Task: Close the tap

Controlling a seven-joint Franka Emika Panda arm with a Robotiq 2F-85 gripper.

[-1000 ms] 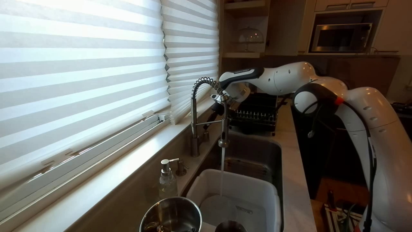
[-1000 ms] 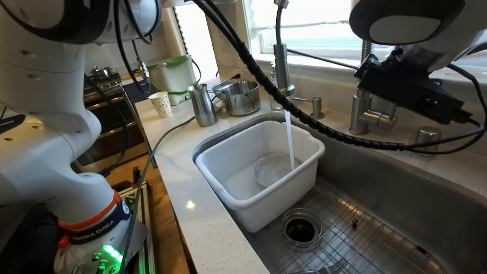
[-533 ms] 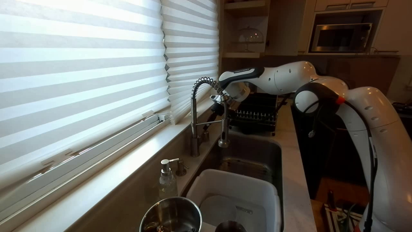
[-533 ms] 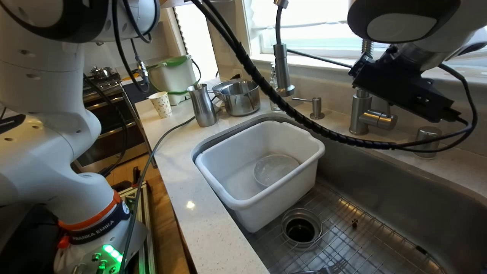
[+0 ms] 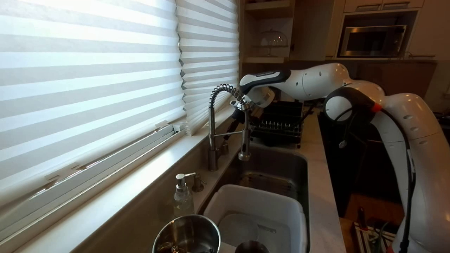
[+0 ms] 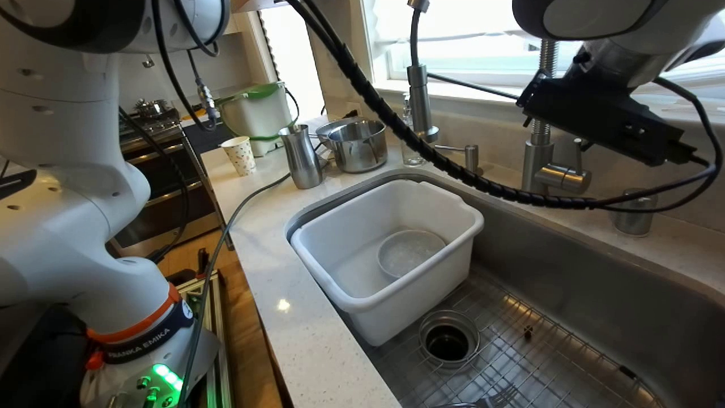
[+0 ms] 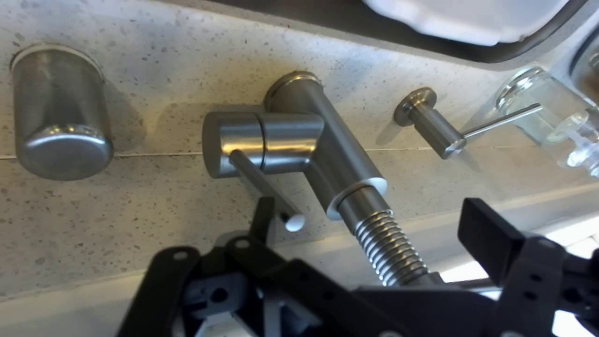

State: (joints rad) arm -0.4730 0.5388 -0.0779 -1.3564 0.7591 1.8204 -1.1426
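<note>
The tap [image 7: 337, 145] is a chrome faucet with a coiled neck. It stands behind the sink and shows in both exterior views [image 5: 212, 154] [image 6: 535, 167]. Its spray head [image 6: 419, 102] hangs over the white tub, with no water coming out. The tap's lever [image 7: 264, 187] sticks up from the side valve, also visible in an exterior view [image 6: 578, 156]. My gripper [image 7: 374, 217] is open and empty, with its jaws wide apart around the coiled neck. One finger [image 7: 263, 217] is close beside the lever's tip; I cannot tell whether they touch.
A white tub [image 6: 391, 306] sits in the sink. A short soap pump [image 7: 435, 121], a glass soap bottle [image 7: 547, 112] and a metal cylinder [image 7: 63, 117] flank the tap. A pot [image 6: 359, 147], pitcher [image 6: 303, 158] and dish rack [image 5: 277, 126] stand near. The arm's cable hangs over the sink.
Water ran from the spray head one second ago and had stopped by half a second ago. The arm and gripper have since risen slightly.
</note>
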